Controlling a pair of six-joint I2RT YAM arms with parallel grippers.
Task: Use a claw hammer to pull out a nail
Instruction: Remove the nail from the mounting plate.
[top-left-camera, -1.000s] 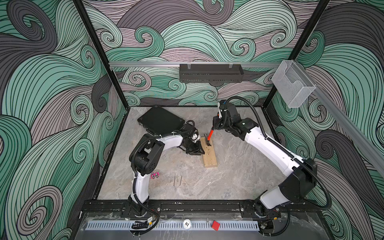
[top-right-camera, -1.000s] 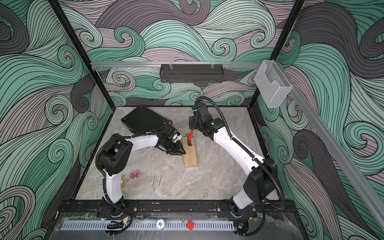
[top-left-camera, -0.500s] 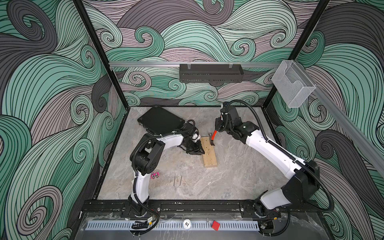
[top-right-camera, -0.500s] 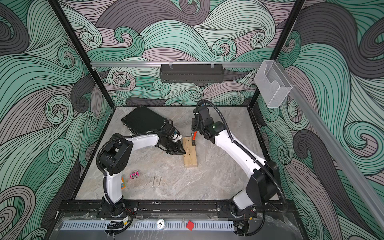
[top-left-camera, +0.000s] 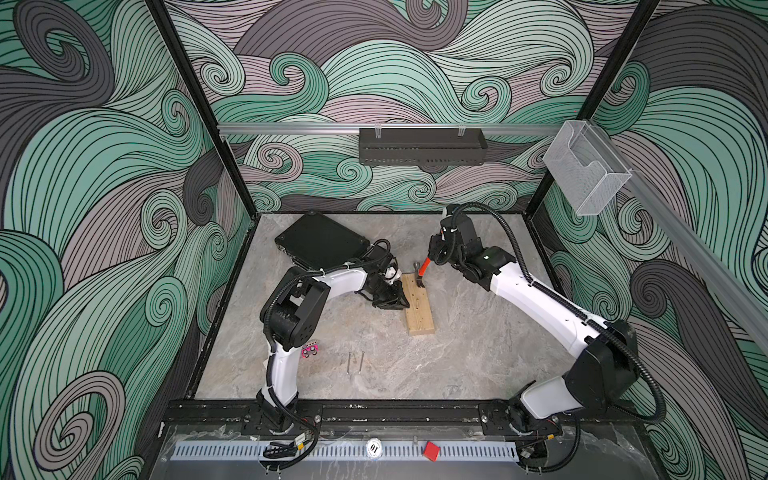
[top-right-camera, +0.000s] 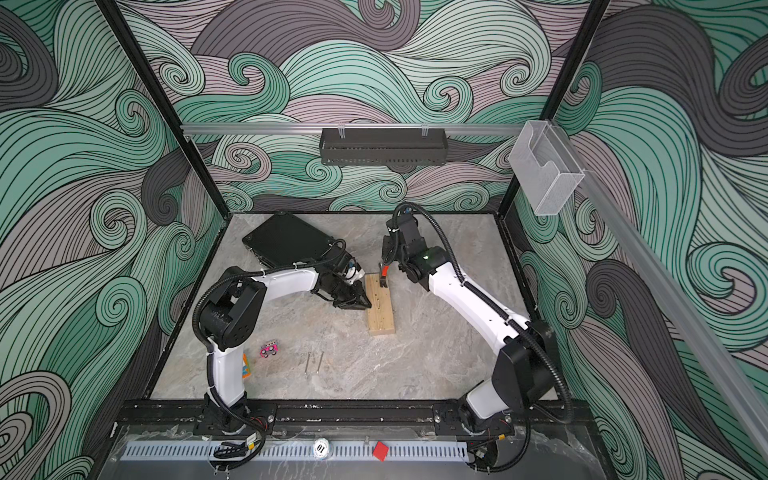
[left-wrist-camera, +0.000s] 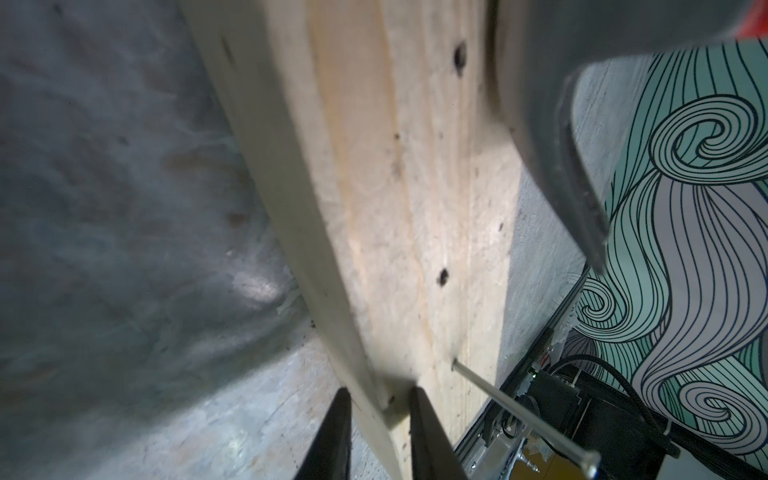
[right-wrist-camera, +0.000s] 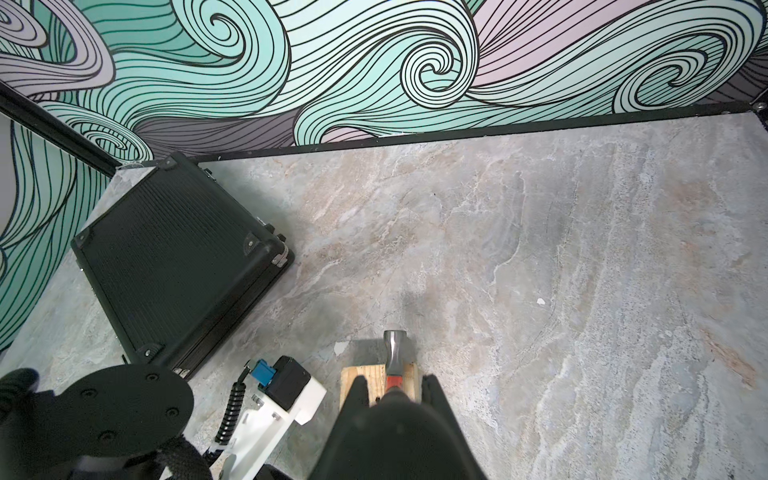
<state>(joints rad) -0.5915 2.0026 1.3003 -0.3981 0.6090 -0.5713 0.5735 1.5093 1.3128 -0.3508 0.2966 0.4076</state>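
Right claw (right-wrist-camera: 395, 379) clamped on claw hammer (right-wrist-camera: 395, 349), head well below its tips, left claw (left-wrist-camera: 379, 392) pinching wooden block (left-wrist-camera: 395, 208) edge

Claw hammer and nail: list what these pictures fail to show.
- Claw hammer handle: hidden behind the right claw in the right wrist view.
- Its head: blurred and cut off by the frame edge in the left wrist view.
- Nail: shown in the left wrist view, too small in both top views.
- Left claw: contact with wooden block unclear, blurred.
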